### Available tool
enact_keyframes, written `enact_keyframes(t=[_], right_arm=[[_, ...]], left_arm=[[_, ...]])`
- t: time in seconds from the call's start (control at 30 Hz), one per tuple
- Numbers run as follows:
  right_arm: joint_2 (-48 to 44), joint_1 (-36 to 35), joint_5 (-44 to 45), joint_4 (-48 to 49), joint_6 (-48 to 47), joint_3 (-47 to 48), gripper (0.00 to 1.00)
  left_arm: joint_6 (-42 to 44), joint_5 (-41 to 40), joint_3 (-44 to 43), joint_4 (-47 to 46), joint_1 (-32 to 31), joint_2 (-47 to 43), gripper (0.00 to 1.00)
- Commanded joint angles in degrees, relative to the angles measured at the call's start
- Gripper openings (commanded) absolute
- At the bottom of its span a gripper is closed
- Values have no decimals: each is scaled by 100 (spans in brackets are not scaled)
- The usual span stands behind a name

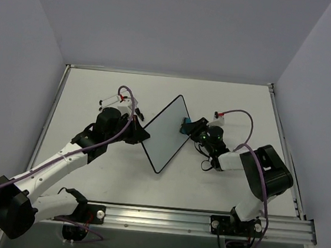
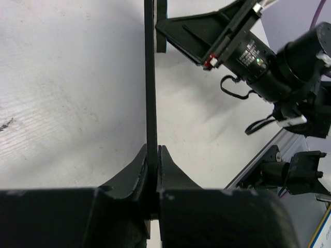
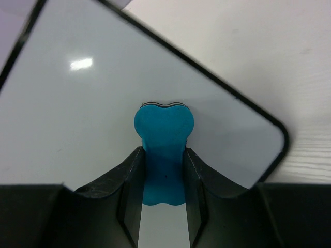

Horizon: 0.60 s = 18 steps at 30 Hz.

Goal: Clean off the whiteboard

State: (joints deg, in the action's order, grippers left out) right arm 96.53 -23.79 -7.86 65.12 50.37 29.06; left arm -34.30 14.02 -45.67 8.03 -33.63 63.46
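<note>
Whiteboard [image 1: 166, 133] is held over mid-table [image 1: 98, 87], between the two arms, white face up toward the top camera. From there I read it as a diamond: long axis runs diagonally, near-left to far-right, one corner pointing at the far edge and the opposite corner back at the arm bases.

Left gripper [image 1: 139, 133] is on the board's left corner. The left wrist view has the board edge-on, and its thin black frame [image 2: 150, 77] is pinched tight between the two fingers [image 2: 135, 173].

Right gripper [image 1: 187, 127] is at the board's right corner, fingers clamped on a blue eraser [image 3: 164, 124]. The eraser's lobed tip is against the white surface [image 3: 77, 103].

The visible face is plain white with one glare spot. The board is lifted off the table.
</note>
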Motion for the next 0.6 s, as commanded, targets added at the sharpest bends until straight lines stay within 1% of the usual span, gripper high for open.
enact_keyframes(t=[0.0,0.1,0.13,0.17,0.27,0.3,0.47,0.57], right_arm=[[-301,-766,-533,765,-255,293,0],[-582,-1434,-200,519,-510,425,0],[-635,-1601,71,467,-537,425,0],[-740,-1933,248,336,-537,425,0],[-899,-2436,1064,220,-449,329,0],[-917,-2707,1241,203,-406,302,0],[-943,-3341,1778,-165,-247,372,0],[-978,-3711,2182,-184,-142,346,0]], left_arm=[[-112,980,-135,-206,-153,88,2],[-85,936,-153,-162,-144,70,2],[-85,936,-170,-153,-144,70,2],[-85,927,-179,-162,-144,70,2],[-120,909,-188,-214,-144,87,2],[-129,901,-179,-240,-144,105,2],[-243,944,-188,-416,-153,210,2],[-278,953,-197,-495,-153,254,2]])
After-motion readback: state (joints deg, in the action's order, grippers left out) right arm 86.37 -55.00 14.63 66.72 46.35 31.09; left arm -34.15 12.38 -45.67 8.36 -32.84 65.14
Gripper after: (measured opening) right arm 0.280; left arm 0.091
